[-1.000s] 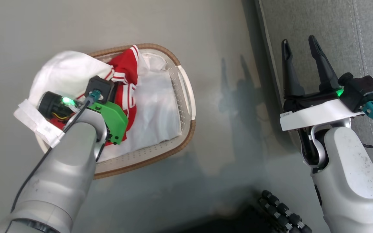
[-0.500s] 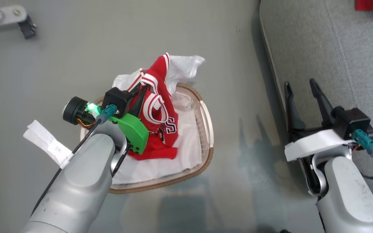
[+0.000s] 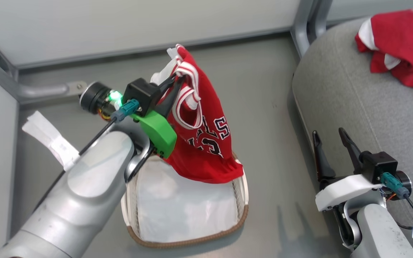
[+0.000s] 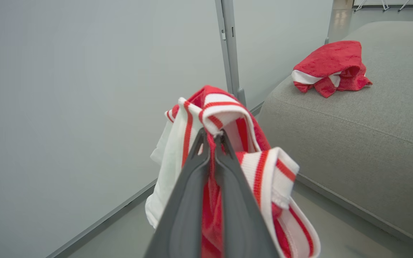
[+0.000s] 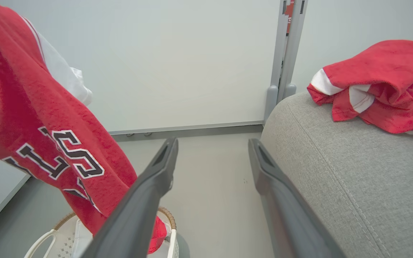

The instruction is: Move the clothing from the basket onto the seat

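Premises: a partitioned test bay of laboratory type, dressed with household items. Evidence: plain pale wall panels joined by a grey metal post; a bolted metal brace at the far left; smooth grey floor. Domestic props: a grey upholstered seat on the right and a laundry basket standing on the floor.

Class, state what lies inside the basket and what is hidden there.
A white liner sheet lines the basket. The red jersey, pinched by the left gripper, and the left forearm cover its far end.
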Controlling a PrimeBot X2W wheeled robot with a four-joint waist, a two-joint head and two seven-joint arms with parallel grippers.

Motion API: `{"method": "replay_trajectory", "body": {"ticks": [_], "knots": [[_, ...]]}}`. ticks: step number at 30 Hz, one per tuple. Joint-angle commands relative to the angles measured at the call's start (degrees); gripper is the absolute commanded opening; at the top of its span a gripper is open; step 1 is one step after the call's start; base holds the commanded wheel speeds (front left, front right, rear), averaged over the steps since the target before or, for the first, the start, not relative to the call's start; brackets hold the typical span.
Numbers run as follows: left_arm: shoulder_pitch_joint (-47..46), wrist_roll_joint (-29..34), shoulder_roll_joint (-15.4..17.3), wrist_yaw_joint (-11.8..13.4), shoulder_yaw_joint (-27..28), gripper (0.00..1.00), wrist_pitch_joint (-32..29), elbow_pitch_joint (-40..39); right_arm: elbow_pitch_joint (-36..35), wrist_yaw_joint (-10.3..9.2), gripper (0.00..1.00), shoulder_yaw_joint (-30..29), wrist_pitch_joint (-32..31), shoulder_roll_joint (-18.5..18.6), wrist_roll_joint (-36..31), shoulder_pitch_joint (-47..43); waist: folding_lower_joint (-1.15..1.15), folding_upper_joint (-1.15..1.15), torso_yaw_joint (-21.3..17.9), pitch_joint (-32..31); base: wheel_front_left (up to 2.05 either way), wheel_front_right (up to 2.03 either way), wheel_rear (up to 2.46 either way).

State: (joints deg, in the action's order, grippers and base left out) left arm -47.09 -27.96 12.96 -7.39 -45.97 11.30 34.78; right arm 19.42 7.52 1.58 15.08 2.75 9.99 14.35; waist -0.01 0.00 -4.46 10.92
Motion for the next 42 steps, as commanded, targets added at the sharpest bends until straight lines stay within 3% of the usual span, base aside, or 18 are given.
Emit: {"method": "replay_trajectory", "body": {"ticks": [1, 12, 30, 33, 42], "knots": [[-1.54, -0.40, 0.69, -0.12, -0.80, 0.00, -0.26, -1.37, 0.32, -0.06, 1.00, 0.36, 0.14, 0.26, -0.56, -1.23, 0.01, 0.00, 1.55, -6.47, 0.00, 0.00, 0.00], [-10.79, -5.01, 3.58, -0.12, -3.48, 0.00, -3.56, -6.68, 0.86, -0.06, 1.00, 4.22, 0.14, 0.23, 0.14, -0.20, 0.01, 0.00, 0.65, -9.66, 0.00, 0.00, 0.00], [-15.57, -7.82, 2.00, -0.13, -6.20, 0.00, -5.86, -8.00, -5.08, -0.06, 1.00, 20.07, 0.14, 0.28, 2.60, 4.06, 0.01, 0.00, 1.49, -11.98, 0.00, 0.00, 0.00], [-16.11, -8.07, 1.17, -0.13, -6.58, 0.00, -5.62, -8.44, -3.03, -0.06, 1.00, 21.98, 0.14, 0.27, 1.74, 6.05, 0.01, 0.00, 2.30, -12.22, 0.00, 0.00, 0.00], [-16.82, -8.45, -1.00, -0.13, -8.45, 0.00, -5.25, -11.36, 12.52, -0.06, 1.00, 23.13, 0.14, 0.22, -1.26, 14.98, 0.01, 0.00, 6.47, -12.84, 0.00, 0.00, 0.00]]}}
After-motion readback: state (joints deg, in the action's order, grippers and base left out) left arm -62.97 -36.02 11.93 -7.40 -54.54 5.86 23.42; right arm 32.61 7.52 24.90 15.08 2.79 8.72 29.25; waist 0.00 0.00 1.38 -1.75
